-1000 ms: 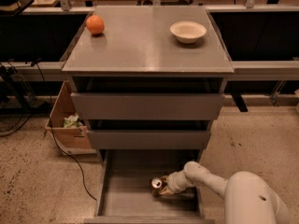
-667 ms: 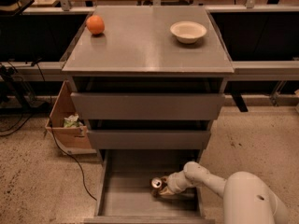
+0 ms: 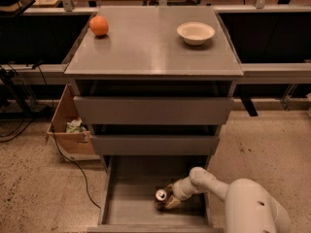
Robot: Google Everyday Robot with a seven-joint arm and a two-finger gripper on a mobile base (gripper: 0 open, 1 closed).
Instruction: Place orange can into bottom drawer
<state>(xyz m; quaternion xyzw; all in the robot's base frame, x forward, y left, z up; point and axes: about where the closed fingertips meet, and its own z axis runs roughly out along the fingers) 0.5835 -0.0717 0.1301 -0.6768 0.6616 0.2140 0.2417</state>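
My gripper sits low inside the open bottom drawer, right at the orange can, which lies tilted on the drawer floor and is the only thing in it. I cannot tell whether the jaws grip it. Let go on its side, it could roll; if I withdraw while clamped, it comes back out. Farther off, the cardboard box holds scraps, and the bowl looks empty.

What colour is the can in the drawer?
The orange can shows dark brown sides and silver top, camera view; the tool is at it in the bottom drawer.
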